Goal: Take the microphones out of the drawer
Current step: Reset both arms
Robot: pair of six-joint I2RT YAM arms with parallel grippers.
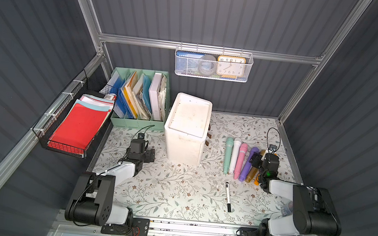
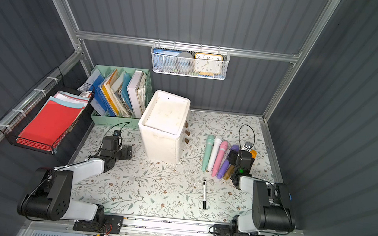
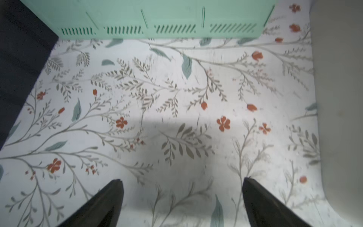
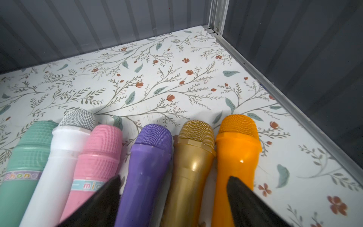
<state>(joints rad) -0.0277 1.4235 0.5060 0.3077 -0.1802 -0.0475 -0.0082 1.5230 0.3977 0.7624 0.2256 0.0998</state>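
Floral tabletop: microphones are laid at three o'clock of the drawer unit; left gripper and right gripper are spread apart.

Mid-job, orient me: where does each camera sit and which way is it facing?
Top views: high over the front edge, looking down and back across the table; left arm, right arm show.
Left wrist: on the left arm, facing the green file box, drawers beside; open left hand shows.
Right wrist: facing the back corner over six microphones; open right hand shows.
Shared: microphones appear in right wrist and both top views.
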